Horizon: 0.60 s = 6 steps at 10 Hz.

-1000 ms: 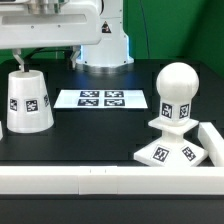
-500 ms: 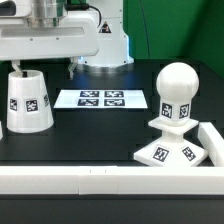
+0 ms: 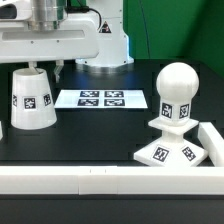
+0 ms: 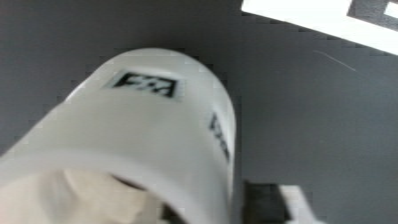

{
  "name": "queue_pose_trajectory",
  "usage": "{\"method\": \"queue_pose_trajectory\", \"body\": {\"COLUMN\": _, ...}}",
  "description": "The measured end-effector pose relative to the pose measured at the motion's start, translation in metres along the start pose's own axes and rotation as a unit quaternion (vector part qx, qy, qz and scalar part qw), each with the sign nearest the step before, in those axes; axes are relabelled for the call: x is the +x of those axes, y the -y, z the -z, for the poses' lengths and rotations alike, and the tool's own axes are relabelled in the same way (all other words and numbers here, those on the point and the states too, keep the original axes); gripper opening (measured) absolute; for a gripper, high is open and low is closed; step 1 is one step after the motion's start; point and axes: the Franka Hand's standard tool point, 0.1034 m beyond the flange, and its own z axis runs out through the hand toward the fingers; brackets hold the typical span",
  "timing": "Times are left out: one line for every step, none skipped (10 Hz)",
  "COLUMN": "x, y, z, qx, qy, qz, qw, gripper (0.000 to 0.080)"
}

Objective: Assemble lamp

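The shade (image 3: 32,98) stands narrow end up around the middle of the worktop's depth, on the exterior view's left. The bulb (image 3: 177,92) sits seated in the base (image 3: 167,152) by the near corner on the exterior view's right, ready for capping. The gripper (image 3: 42,64) sits over the shade's top to lift it, though I cannot tell whether its fingers pinch it.

In the exterior view the gripper's fingers showed below the arm's white body, at the shade's top, but their spread could not be told. The shade (image 3: 32,99) stood just inside that view's left edge. In the wrist view the shade (image 4: 151,140) was blurred and ran off-frame.
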Motion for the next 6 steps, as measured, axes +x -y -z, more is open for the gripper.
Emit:
{"method": "queue_pose_trajectory", "body": {"x": 0.0, "y": 0.0, "z": 0.0, "qx": 0.0, "qy": 0.0, "qz": 0.0, "qw": 1.0, "gripper": 0.0042}}
{"method": "queue_pose_trajectory", "body": {"x": 0.0, "y": 0.001, "z": 0.001, "qx": 0.002, "qy": 0.002, "qz": 0.001, "qw": 1.0, "gripper": 0.0042}}
{"method": "queue_pose_trajectory", "body": {"x": 0.001, "y": 0.001, "z": 0.002, "qx": 0.003, "qy": 0.004, "qz": 0.002, "qw": 1.0, "gripper": 0.0042}}
{"method": "queue_pose_trajectory", "body": {"x": 0.003, "y": 0.001, "z": 0.003, "qx": 0.004, "qy": 0.005, "qz": 0.003, "qw": 1.0, "gripper": 0.0042}}
{"method": "queue_pose_trajectory", "body": {"x": 0.005, "y": 0.001, "z": 0.005, "qx": 0.007, "qy": 0.008, "qz": 0.005, "qw": 1.0, "gripper": 0.0042}}
{"method": "queue_pose_trajectory", "body": {"x": 0.01, "y": 0.008, "z": 0.009, "qx": 0.014, "qy": 0.015, "qz": 0.004, "qw": 1.0, "gripper": 0.0042}}
